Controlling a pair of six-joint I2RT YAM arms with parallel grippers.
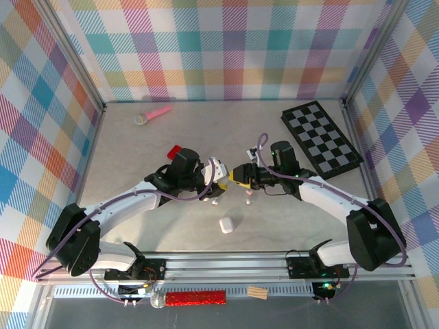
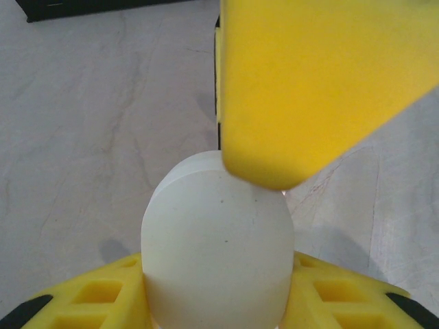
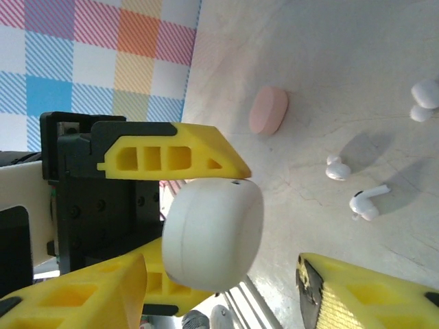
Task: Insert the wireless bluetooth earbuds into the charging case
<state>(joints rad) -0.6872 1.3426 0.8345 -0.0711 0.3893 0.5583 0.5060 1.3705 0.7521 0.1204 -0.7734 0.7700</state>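
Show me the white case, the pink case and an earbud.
white case (image 3: 212, 233): right wrist view, middle of its face.
pink case (image 3: 269, 110): right wrist view, its middle.
earbud (image 3: 363, 204): right wrist view, its bulb end.

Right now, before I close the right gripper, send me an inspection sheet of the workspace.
Surface: pale table, nothing spilled.
Job's things: one white case gripped; second white case, pink case and loose earbuds on the table.
Clutter: chessboard, pink-handled tool, small red thing.
Grippers: left gripper shut on the white case; right gripper open beside it.
Cables: purple cables along both arms.
Surroundings: plaid walls, metal frame.
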